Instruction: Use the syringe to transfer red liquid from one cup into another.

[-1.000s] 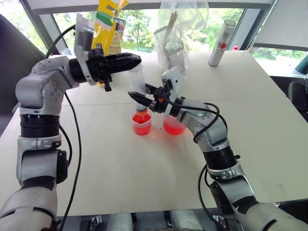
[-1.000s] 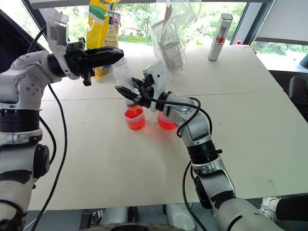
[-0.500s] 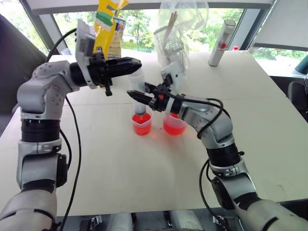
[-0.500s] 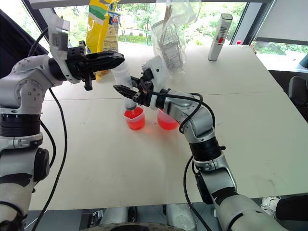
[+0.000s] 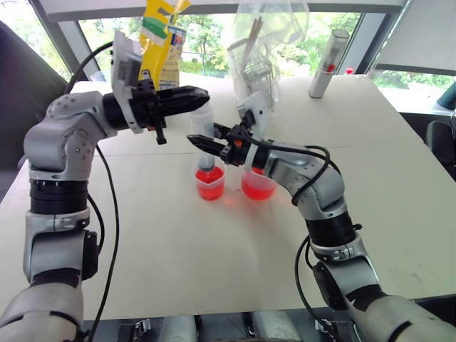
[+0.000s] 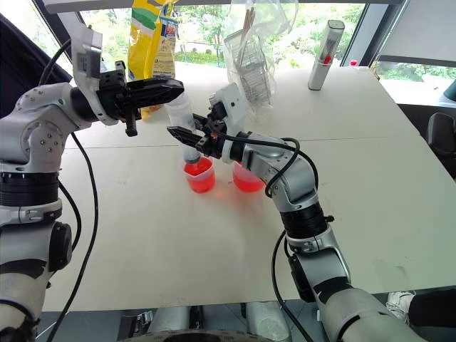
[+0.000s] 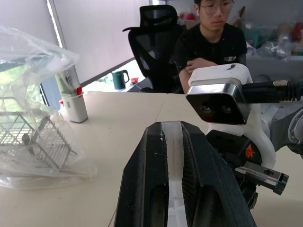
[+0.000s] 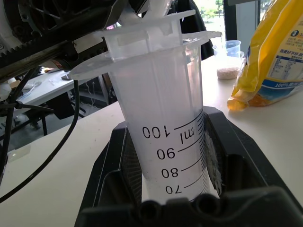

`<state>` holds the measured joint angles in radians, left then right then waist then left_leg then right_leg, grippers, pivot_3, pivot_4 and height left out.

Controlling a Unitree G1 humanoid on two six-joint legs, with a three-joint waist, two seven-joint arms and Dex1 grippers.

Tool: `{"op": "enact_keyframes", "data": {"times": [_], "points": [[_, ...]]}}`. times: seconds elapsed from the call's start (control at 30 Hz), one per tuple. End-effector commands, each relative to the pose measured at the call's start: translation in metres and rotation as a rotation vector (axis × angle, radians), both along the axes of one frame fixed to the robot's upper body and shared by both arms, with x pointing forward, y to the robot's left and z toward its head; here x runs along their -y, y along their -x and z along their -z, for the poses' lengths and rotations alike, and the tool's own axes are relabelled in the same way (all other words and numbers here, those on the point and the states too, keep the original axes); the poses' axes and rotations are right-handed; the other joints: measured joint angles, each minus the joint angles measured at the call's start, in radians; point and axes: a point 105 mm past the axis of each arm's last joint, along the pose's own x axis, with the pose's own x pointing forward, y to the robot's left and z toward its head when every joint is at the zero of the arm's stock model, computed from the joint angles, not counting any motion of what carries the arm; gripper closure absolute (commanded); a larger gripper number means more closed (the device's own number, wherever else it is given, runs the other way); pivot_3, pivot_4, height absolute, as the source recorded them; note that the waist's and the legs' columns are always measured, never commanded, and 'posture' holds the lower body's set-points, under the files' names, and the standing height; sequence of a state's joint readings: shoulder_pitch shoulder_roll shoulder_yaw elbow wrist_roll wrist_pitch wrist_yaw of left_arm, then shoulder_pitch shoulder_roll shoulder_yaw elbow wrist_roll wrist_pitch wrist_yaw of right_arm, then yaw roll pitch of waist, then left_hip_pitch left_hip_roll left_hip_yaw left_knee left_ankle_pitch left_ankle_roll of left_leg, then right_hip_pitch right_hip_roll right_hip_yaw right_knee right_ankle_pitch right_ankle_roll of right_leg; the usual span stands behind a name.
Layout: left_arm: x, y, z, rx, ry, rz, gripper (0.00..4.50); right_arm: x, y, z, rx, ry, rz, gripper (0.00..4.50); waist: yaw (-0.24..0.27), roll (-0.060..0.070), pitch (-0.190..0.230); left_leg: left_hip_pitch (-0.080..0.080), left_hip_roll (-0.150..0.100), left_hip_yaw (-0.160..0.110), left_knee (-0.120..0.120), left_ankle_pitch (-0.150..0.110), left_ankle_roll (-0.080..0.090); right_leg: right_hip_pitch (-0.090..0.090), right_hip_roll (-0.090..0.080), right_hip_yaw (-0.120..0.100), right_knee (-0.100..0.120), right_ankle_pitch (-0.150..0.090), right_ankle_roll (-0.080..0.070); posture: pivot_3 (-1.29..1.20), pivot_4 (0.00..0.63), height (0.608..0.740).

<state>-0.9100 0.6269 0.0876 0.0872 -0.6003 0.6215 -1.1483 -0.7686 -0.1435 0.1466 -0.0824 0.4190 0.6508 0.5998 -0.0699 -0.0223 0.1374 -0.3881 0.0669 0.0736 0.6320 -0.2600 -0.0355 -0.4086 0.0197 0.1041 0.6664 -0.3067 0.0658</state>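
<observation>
My right fingers (image 5: 201,140) clamp the syringe (image 5: 205,135) barrel, left fingers (image 5: 192,95) clamp its plunger, tip over the small cup (image 5: 210,184) beside the large cup (image 5: 258,187); both hold red liquid (image 5: 209,177), so transfer appears underway.

White table (image 5: 178,249), seam across the middle. Near the seam: smaller cup (image 5: 210,184) and larger cup (image 5: 258,187) side by side, both with red liquid (image 5: 209,189). Far edge: yellow bag (image 5: 159,35), bagged wire basket (image 5: 255,64), grey cylinder (image 5: 328,64).
</observation>
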Motion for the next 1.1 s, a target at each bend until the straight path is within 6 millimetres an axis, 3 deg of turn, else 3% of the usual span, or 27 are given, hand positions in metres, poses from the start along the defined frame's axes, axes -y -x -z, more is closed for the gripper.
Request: {"op": "enact_keyframes", "data": {"times": [0.03, 0.07, 0.17, 0.27, 0.33, 0.43, 0.53, 0.73, 0.87, 1.1], "points": [[0.001, -0.005, 0.020, -0.105, -0.046, -0.013, 4.42, 0.007, 0.020, -0.068, 0.229, -0.151, -0.009, 3.10, 0.000, 0.000, 0.000, 0.000, 0.000, 0.000, 0.000, 0.000, 0.000, 0.000, 0.000, 0.000, 0.000, 0.000, 0.000, 0.00, 0.150, 0.739], [0.000, -0.006, 0.018, -0.111, -0.036, -0.017, 3.58, 0.006, 0.020, -0.066, 0.224, -0.148, -0.010, 3.10, -0.001, 0.000, 0.000, 0.000, 0.000, 0.000, 0.000, 0.000, 0.000, 0.000, 0.000, 0.000, 0.000, 0.000, 0.000, 0.00, 0.150, 0.739], [-0.002, -0.005, 0.014, -0.121, -0.017, -0.022, 2.36, 0.005, 0.020, -0.063, 0.211, -0.144, -0.012, 3.10, 0.000, 0.000, 0.000, 0.000, 0.000, 0.000, 0.000, 0.000, 0.000, 0.000, 0.000, 0.000, 0.000, 0.000, 0.000, 0.00, 0.150, 0.739], [-0.007, -0.007, 0.008, -0.106, 0.002, -0.047, 0.71, 0.004, 0.020, -0.058, 0.195, -0.141, -0.015, 3.10, -0.001, 0.000, 0.000, 0.000, 0.000, 0.000, 0.000, 0.000, 0.000, 0.000, 0.000, 0.000, 0.000, 0.000, 0.000, 0.00, 0.150, 0.739], [-0.013, -0.010, 0.002, -0.085, 0.019, -0.087, 0.07, 0.003, 0.019, -0.055, 0.179, -0.141, -0.017, 3.10, -0.002, 0.001, 0.000, 0.000, 0.000, 0.000, -0.001, 0.000, 0.000, 0.000, 0.000, 0.000, 0.000, 0.000, 0.000, 0.00, 0.150, 0.739], [-0.031, -0.014, -0.006, -0.070, 0.040, -0.155, 0.07, 0.001, 0.019, -0.050, 0.159, -0.139, -0.018, 3.10, -0.001, 0.000, 0.000, 0.000, 0.000, -0.001, 0.000, 0.000, 0.000, 0.000, 0.001, 0.000, 0.000, 0.000, 0.000, 0.00, 0.150, 0.739], [-0.048, -0.010, -0.001, -0.080, 0.013, -0.188, 0.07, 0.002, 0.017, -0.045, 0.141, -0.134, -0.008, 3.10, -0.004, 0.000, 0.000, 0.000, 0.000, -0.001, -0.001, 0.000, 0.000, -0.001, 0.001, 0.000, 0.000, 0.000, 0.000, 0.00, 0.150, 0.739], [-0.051, -0.004, 0.023, -0.096, -0.073, -0.194, 0.07, 0.012, 0.012, -0.045, 0.117, -0.118, 0.020, 3.10, 0.003, -0.001, 0.000, -0.001, 0.001, -0.001, -0.001, 0.000, 0.000, -0.001, -0.001, 0.000, 0.000, 0.000, 0.000, 0.00, 0.150, 0.739], [-0.044, 0.001, 0.039, -0.108, -0.101, -0.170, 0.07, 0.041, 0.001, -0.062, 0.104, -0.080, 0.110, 3.10, 0.004, -0.001, 0.000, -0.001, -0.001, 0.000, 0.000, 0.000, 0.000, 0.000, -0.005, 0.000, -0.001, 0.000, 0.000, 0.00, 0.150, 0.739], [-0.029, 0.013, 0.060, -0.129, -0.124, -0.116, 0.07, 0.130, -0.034, -0.103, -0.079, 0.028, 0.451, 3.10, 0.002, -0.001, 0.000, -0.001, -0.001, 0.001, -0.002, 0.000, 0.000, -0.001, -0.008, 0.000, -0.002, 0.000, 0.000, 0.00, 0.150, 0.739]]}}
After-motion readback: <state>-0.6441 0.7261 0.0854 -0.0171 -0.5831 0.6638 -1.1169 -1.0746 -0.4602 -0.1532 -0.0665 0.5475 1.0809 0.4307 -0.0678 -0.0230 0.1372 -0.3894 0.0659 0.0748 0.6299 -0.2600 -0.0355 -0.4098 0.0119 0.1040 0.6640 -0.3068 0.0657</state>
